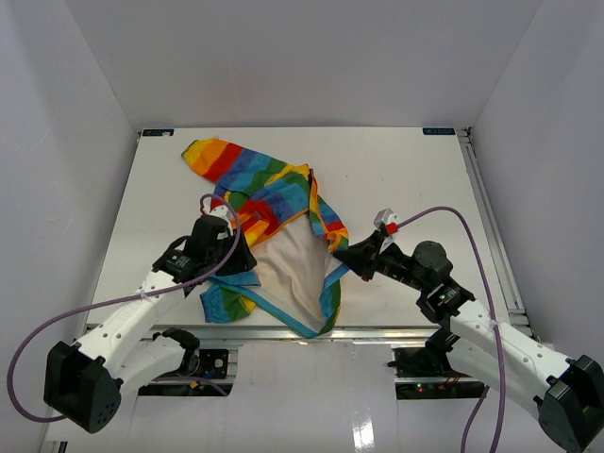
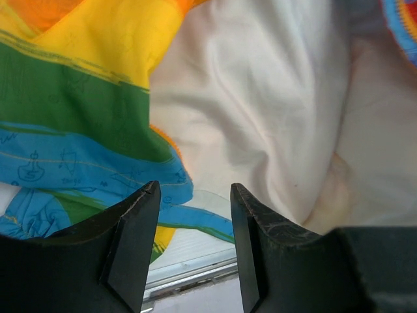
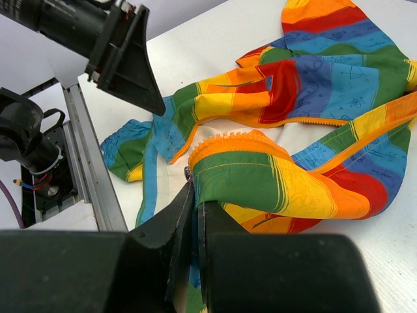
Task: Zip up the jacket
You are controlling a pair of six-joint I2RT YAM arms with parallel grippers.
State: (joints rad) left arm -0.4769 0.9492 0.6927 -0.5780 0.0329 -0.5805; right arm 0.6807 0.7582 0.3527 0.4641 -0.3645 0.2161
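left pincer (image 2: 193, 189) apart, low over jacket (image 1: 253, 175); right pincer (image 3: 194, 199) reaching inward, clamped on its zipper edge (image 3: 228, 138)

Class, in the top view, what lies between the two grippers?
The jacket, open with its white lining up, fills the stretch between the left gripper and the right gripper. The top view shows this.
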